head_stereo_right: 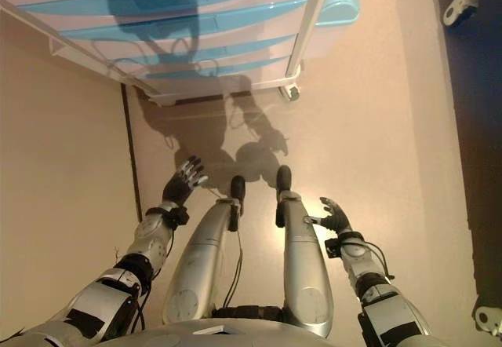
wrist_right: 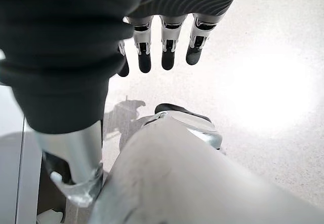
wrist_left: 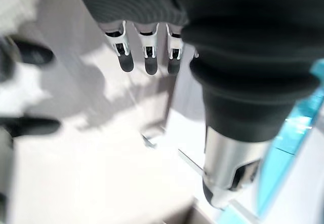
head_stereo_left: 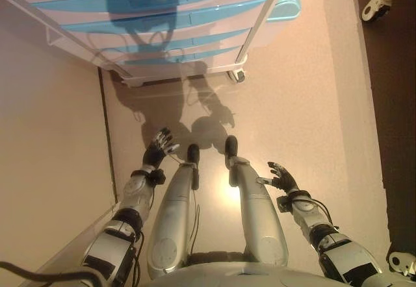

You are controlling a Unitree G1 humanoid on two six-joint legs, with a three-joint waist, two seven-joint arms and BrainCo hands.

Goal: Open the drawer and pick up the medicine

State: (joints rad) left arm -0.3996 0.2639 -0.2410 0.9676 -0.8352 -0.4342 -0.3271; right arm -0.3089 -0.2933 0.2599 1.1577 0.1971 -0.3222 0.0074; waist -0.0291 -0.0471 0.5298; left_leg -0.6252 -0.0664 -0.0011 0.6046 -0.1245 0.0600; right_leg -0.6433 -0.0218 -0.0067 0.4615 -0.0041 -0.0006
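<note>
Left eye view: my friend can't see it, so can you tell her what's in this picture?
A white drawer unit with blue drawers, all shut, stands on the pale floor ahead of the robot. The left hand and right hand hang open and hold nothing, well short of the unit.
</note>
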